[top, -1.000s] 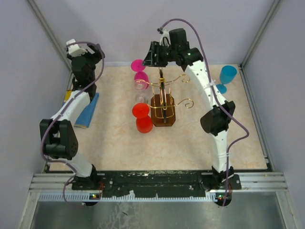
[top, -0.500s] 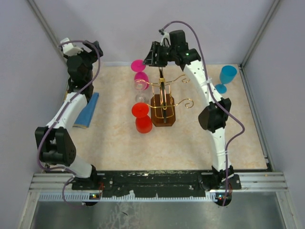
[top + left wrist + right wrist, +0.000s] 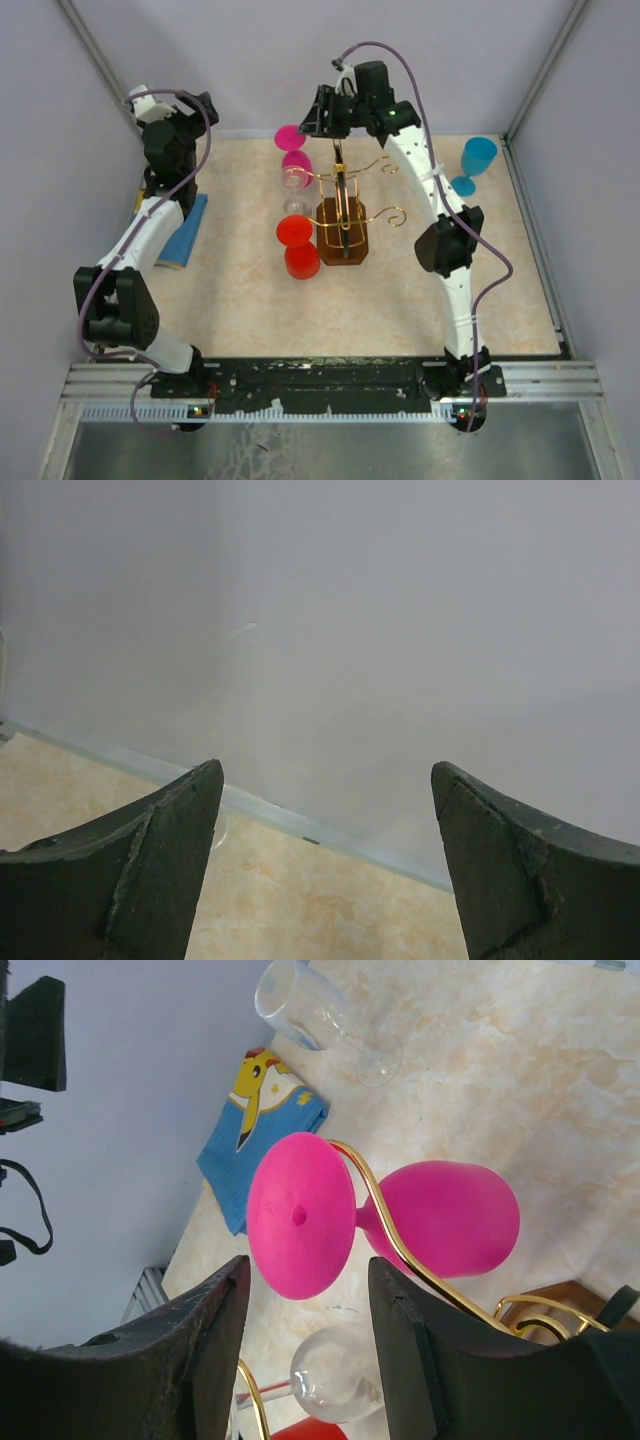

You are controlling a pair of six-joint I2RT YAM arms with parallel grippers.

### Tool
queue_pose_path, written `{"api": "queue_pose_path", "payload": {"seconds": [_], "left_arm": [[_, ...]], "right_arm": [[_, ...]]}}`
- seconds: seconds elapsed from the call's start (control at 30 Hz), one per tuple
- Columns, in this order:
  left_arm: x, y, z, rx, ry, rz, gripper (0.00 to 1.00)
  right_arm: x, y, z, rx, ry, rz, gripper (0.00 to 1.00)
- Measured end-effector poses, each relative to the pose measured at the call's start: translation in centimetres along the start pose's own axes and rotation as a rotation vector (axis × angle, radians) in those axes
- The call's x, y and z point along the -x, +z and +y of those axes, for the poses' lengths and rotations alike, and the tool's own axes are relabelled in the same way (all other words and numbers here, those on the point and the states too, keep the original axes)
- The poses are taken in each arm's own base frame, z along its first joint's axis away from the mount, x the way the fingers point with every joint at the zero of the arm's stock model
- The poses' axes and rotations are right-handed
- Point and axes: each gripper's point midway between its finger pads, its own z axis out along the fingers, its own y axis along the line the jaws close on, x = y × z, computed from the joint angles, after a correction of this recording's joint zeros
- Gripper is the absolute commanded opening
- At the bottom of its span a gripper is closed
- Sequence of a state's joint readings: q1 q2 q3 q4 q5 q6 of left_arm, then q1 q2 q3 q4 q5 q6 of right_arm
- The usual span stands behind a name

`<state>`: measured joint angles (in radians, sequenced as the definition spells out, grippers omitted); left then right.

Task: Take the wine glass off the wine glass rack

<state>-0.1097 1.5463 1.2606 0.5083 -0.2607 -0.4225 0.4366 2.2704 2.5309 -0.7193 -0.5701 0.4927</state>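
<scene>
- Pink wine glass [image 3: 440,1220] hangs upside down on a gold wire arm [image 3: 385,1235] of the wine glass rack [image 3: 343,200], at its far left side. The stem sits in the wire and the foot [image 3: 300,1215] rests over it.
- Right gripper [image 3: 306,1270] is at the foot with its jaws half open and nothing held. The foot disc lies in the gap between the two fingers, and I see no contact.
- Left gripper [image 3: 325,770] is up high at the far left, facing the wall, jaws spread and empty. It is well apart from the rack.
- Risk: closing on the thin disc edge-on. The pads could slip off the rim and the glass would swing on the wire.
- Risk: lifting or pulling across the wire instead of sliding along it. The stem would catch on the scroll end and could drag or tip the whole rack on its dark wooden base [image 3: 343,245], which nothing is bracing.
- Risk: a clear glass [image 3: 335,1370] and a red glass [image 3: 296,233] are close by. A swinging pink glass or a wide finger could knock them.
- Risk: a finger may snag the wire as it closes, since the wire runs just beside the foot.
</scene>
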Motion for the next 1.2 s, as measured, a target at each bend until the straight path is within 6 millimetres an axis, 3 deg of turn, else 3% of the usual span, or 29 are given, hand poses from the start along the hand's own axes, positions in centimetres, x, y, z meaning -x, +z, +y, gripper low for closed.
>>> {"api": "queue_pose_path", "payload": {"seconds": [0.57, 0.9, 1.2], "left_arm": [[-0.5, -0.5, 0.4, 0.006, -0.006, 0.009, 0.92], [-0.8, -0.5, 0.8, 0.014, -0.022, 0.014, 0.92], [-0.9, -0.6, 1.1, 0.021, -0.022, 0.016, 0.92]], "right_arm": [[-1.0, 1.3, 1.2, 0.027, -0.019, 0.024, 0.49], [-1.2, 1.7, 1.0, 0.026, -0.019, 0.027, 0.44], [-1.1, 2.4, 0.5, 0.031, -0.012, 0.021, 0.24]]}}
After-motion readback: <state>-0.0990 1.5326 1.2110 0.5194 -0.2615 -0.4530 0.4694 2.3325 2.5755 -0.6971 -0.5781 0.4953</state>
